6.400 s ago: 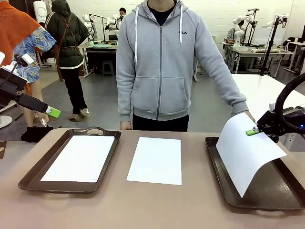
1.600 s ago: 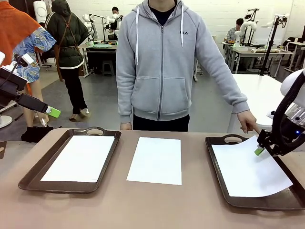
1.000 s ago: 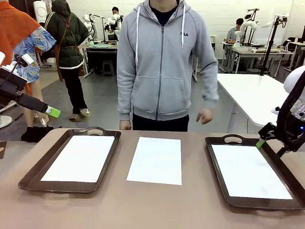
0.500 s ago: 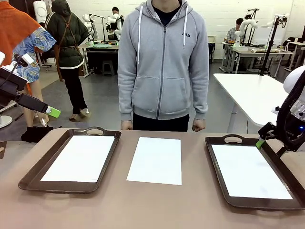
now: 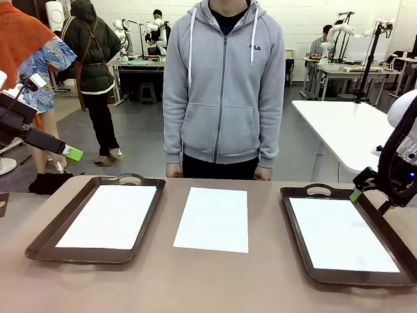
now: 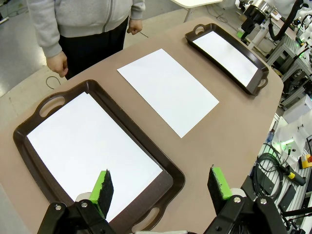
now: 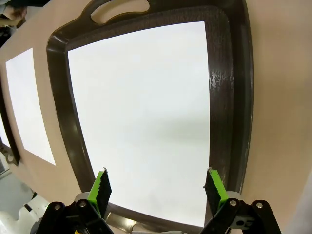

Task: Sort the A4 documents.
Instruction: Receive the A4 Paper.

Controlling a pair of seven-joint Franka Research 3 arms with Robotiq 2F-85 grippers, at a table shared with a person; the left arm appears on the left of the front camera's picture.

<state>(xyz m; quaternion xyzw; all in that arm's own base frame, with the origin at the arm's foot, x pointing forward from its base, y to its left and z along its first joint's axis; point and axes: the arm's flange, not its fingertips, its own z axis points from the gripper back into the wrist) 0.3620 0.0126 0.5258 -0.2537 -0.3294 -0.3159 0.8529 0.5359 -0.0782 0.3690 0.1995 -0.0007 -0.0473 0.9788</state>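
Note:
Three white A4 sheets lie flat. One sheet [image 5: 109,216] rests in the left brown tray [image 5: 45,235], another sheet [image 5: 214,218] lies bare on the table's middle, and a third sheet [image 5: 340,233] fills the right tray [image 5: 294,225]. My left gripper [image 5: 70,154] hangs open, high above the table's left edge; its wrist view looks down on the left tray's sheet [image 6: 92,151] between green pads [image 6: 103,187]. At the right tray's far right rim my right gripper [image 5: 356,193] stands open and empty, with the sheet [image 7: 146,117] below it.
A person in a grey hoodie [image 5: 223,85] stands at the far edge, both hands resting at the table's rim. Bare tabletop runs between the trays and along the front. Other people and benches stand farther back.
The right gripper let go of the sheet, which settled flat in the right tray, then moved down to the tray's rim. The person's hand drew back to the table edge. The left arm stayed still.

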